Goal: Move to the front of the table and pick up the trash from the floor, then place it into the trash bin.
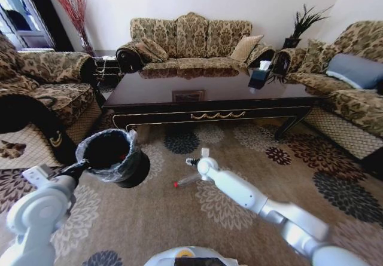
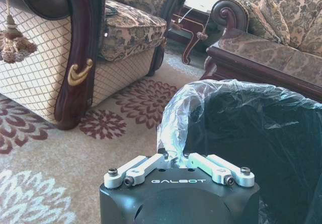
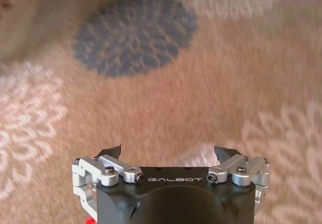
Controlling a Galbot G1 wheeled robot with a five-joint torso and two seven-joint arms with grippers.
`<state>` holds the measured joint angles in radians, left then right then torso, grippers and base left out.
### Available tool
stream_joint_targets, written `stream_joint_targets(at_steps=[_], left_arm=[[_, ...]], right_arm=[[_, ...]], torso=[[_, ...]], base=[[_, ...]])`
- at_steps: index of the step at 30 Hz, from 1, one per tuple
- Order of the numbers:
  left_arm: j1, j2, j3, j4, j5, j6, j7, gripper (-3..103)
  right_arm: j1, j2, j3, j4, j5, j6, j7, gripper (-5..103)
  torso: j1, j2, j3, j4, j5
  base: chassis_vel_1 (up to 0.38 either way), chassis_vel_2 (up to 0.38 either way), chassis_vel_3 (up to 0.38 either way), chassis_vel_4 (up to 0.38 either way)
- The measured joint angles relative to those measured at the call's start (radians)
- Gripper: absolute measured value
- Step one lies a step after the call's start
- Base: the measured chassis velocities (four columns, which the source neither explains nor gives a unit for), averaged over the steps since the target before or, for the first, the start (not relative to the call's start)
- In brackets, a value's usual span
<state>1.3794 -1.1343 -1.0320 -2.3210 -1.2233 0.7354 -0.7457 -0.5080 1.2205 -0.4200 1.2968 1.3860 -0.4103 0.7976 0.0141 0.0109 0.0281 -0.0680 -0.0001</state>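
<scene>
Left gripper [image 2: 177, 159] pinches the trash bin [image 1: 116, 155] rim, holding it up ready for trash | right gripper [image 3: 170, 156] hangs wide open over the floor [image 1: 251, 152] | the bottle [image 1: 185, 181] lies just beside it, before the table [image 1: 209, 101].
</scene>
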Motion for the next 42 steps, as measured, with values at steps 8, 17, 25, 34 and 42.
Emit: stream_joint_targets(at_steps=[8, 17, 25, 34, 42], left_arm=[[0.021, -0.029, -0.002, -0.015, 0.026, 0.0, 0.001, 3], [0.039, -0.041, -0.022, -0.039, 0.028, 0.0, 0.005, 3], [0.065, -0.055, -0.036, -0.066, 0.031, 0.0, 0.006, 3], [0.091, -0.085, -0.024, -0.082, 0.075, 0.0, 0.021, 3], [0.11, -0.091, -0.034, -0.093, 0.08, 0.0, 0.022, 3]], right_arm=[[-0.043, 0.104, 0.132, -0.132, 0.022, 0.009, 0.047, 100], [-0.061, 0.136, 0.225, -0.187, 0.013, 0.031, 0.052, 100], [-0.078, 0.176, 0.348, -0.293, -0.062, 0.05, 0.002, 100], [-0.108, 0.173, 0.371, -0.331, -0.131, 0.054, -0.073, 102], [-0.113, 0.15, 0.32, -0.288, -0.133, 0.038, -0.096, 79]], torso=[[0.0, 0.0, 0.0, 0.0003, -0.0001], [0.0, 0.0, 0.0, 0.0002, 0.0001], [0.0, 0.0, 0.0, 0.0001, 0.0001], [0.0, 0.0, 0.0, 0.0001, 0.0001], [0.0, 0.0, 0.0, 0.0003, 0.0001]], base=[[0.0, 0.0, 0.0, 0.0], [0.0, 0.0, 0.0, 0.0], [0.0, 0.0, 0.0, 0.0], [0.0, 0.0, 0.0, 0.0], [0.0, 0.0, 0.0, 0.0]])
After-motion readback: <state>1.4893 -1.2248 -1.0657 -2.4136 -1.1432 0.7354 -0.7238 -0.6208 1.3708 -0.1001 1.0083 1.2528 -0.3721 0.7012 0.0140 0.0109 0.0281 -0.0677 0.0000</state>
